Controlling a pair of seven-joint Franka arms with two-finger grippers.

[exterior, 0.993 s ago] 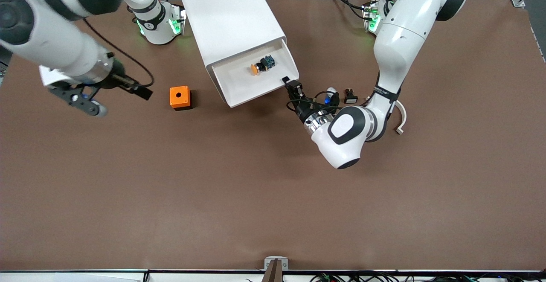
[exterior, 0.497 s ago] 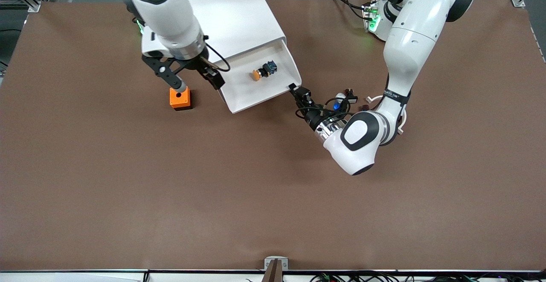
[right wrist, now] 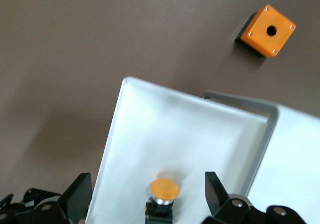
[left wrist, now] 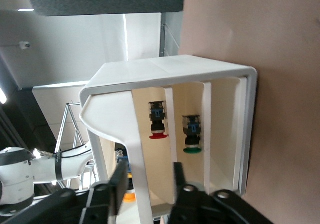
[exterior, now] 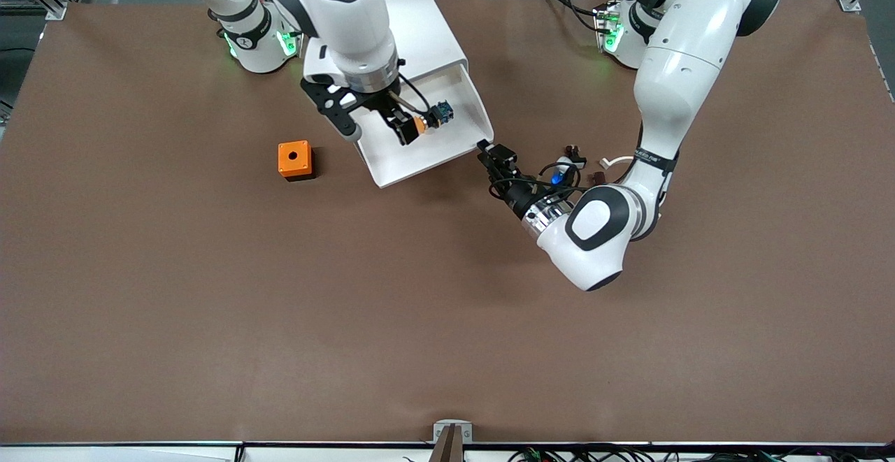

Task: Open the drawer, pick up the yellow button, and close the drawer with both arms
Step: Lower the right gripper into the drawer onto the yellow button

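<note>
The white drawer stands pulled out of its white cabinet. The button lies in it on its side, with its orange cap and black and blue body. My right gripper hangs open over the drawer. In the right wrist view the button sits between its spread fingers, untouched. My left gripper is open at the drawer's corner toward the left arm's end. In the left wrist view its fingers straddle the drawer's front wall.
An orange box with a black hole stands on the table beside the drawer, toward the right arm's end; it also shows in the right wrist view. A small black part lies by the left arm. Lower cabinet compartments hold a red button and a green one.
My right arm has swung from the right arm's end of the table, past the orange box, to over the drawer. My left gripper and the drawer's corner shifted slightly toward the front camera.
</note>
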